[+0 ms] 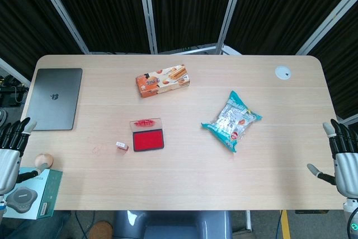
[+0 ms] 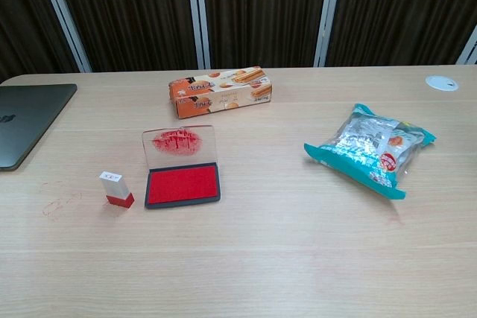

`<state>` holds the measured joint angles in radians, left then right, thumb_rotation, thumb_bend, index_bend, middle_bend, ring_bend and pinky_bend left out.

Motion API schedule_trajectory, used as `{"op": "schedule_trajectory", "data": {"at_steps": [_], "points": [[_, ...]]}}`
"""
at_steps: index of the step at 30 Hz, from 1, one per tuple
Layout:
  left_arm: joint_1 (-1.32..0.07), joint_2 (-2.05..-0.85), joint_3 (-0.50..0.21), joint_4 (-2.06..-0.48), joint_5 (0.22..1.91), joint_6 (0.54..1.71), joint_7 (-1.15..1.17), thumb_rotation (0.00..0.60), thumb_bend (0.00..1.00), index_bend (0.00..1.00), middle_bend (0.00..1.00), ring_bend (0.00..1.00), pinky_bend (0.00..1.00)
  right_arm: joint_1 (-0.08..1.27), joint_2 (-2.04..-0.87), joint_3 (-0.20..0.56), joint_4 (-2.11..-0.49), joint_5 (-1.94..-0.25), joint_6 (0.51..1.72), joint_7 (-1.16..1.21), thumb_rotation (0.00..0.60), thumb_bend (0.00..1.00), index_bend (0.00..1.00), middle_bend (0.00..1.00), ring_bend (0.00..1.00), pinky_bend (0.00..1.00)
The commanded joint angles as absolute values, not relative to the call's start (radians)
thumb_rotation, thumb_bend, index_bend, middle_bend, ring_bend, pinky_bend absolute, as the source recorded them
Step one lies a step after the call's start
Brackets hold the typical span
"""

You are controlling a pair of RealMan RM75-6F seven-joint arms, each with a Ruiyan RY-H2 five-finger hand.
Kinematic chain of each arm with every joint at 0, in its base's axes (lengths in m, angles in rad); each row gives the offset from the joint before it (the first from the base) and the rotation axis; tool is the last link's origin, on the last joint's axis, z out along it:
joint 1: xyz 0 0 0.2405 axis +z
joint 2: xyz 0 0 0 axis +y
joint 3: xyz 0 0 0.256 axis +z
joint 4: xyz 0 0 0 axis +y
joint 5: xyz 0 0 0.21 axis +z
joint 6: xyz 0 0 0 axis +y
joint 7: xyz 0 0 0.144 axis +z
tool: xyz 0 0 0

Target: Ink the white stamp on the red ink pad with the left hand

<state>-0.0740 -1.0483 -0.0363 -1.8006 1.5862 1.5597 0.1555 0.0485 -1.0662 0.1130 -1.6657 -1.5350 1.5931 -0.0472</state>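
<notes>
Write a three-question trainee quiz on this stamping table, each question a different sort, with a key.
1. True or false: the white stamp stands upright on the table, left of the red ink pad.
2. What does the left hand hold? A) the stamp B) the biscuit box C) nothing
3. Fill in: the ink pad's clear lid is ____.

Key: 1 true. 2 C; it is at the table's left edge with fingers apart, and the right hand is likewise empty at the right edge. 3 open, smeared red inside.
</notes>
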Motion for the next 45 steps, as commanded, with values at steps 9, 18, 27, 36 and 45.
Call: {"op": "schedule_trajectory", "data": {"at_steps": [9,18,27,36,45], "points": [[-0.115,-1.082,-0.039,-1.721,1.651,1.539,0.054,0.600,0.00,0.00,0.00,0.35,0.43,0.052,-1.067,0.113,-1.675,-1.537,1.590,-0.049,0.600,0.00,0.00,0.00,0.00,0.00],[-0.297,-1.208,-0.101,-1.668,1.559,1.276,0.093,0.600,0.00,0.07,0.00,0.80,0.85,0.063,-1.075,0.118,-1.652,-1.502,1.554,-0.049,0.600,0.00,0.00,0.00,0.00,0.00],[-0.436,-1.359,-0.100,-1.501,1.533,1.090,0.057,0.600,0.00,0.27,0.24,0.89,0.92,0.070,-1.083,0.121,-1.630,-1.464,1.524,-0.054,0.600,0.00,0.00,0.00,0.00,0.00],[-0.496,-1.464,-0.089,-1.377,1.532,1.048,0.038,0.600,0.14,0.34,0.31,0.91,0.93,0.070,-1.087,0.125,-1.615,-1.431,1.507,-0.061,0.600,0.00,0.00,0.00,0.00,0.00],[-0.523,-1.539,-0.070,-1.314,1.510,1.023,0.080,0.600,0.24,0.37,0.36,0.91,0.93,0.068,-1.089,0.126,-1.605,-1.415,1.501,-0.065,0.600,0.00,0.00,0.00,0.00,0.00]]}}
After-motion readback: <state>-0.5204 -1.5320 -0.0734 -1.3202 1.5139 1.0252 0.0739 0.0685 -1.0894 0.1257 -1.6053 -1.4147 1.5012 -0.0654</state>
